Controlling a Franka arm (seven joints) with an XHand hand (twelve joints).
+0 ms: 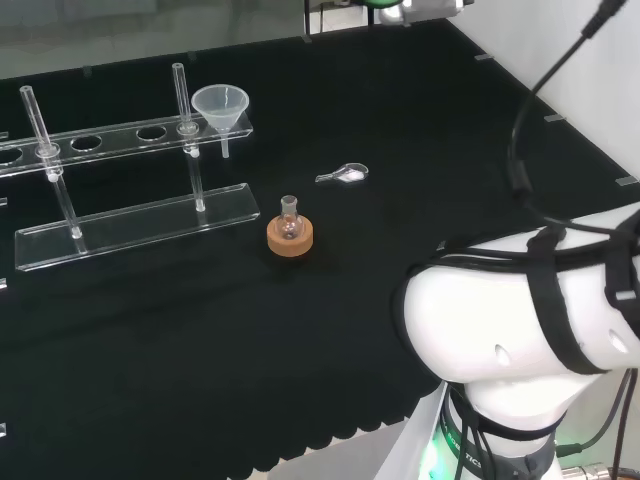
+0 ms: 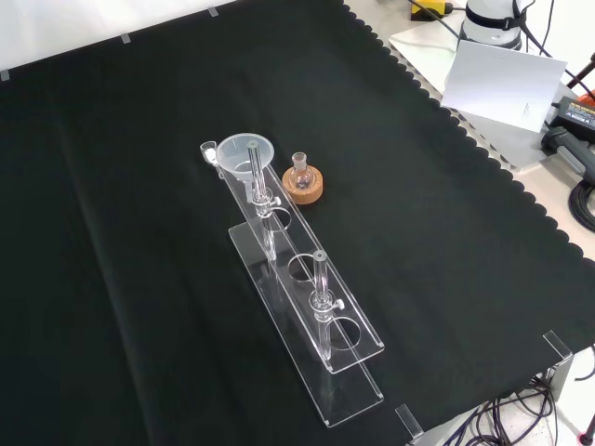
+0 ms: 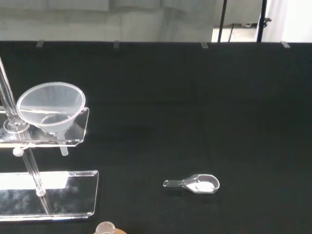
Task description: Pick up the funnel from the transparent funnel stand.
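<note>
A clear funnel [image 1: 220,106] sits upright in the end hole of the transparent funnel stand [image 1: 130,222], its stem hanging below the upper shelf. From the front, the funnel [image 2: 245,151] is at the stand's [image 2: 358,395] far end. The wrist view has the funnel [image 3: 50,106] resting in the shelf of the stand [image 3: 78,207], some way off from the camera. Two clear upright rods rise from the stand's shelf.
A small round flask on a cork ring [image 1: 290,235] stands just right of the stand in the head view. A small clear scoop with white powder [image 1: 345,175] lies beyond it on the cloth. The arm's white links [image 1: 520,320] fill the lower right.
</note>
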